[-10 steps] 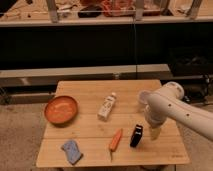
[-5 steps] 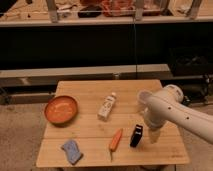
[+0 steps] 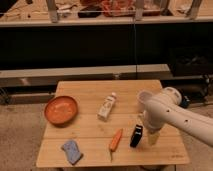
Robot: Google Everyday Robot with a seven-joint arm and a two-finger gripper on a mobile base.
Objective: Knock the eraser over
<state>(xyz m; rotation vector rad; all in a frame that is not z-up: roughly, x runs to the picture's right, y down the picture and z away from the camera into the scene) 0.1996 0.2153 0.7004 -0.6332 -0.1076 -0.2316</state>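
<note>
The eraser (image 3: 136, 135) is a small black block standing on end, leaning slightly, near the front right of the wooden table (image 3: 90, 127). My white arm reaches in from the right and bends down over the table. The gripper (image 3: 152, 136) hangs at the arm's end just right of the eraser, close to it or touching it; I cannot tell which.
An orange carrot (image 3: 115, 140) lies just left of the eraser. A white bottle (image 3: 107, 106) lies on its side at the table's middle. An orange bowl (image 3: 61, 110) sits at the left, a blue cloth (image 3: 72, 151) at the front left. Dark shelving runs behind the table.
My arm has moved left and slightly down, bringing the gripper closer to the eraser. The eraser stands in the same place.
</note>
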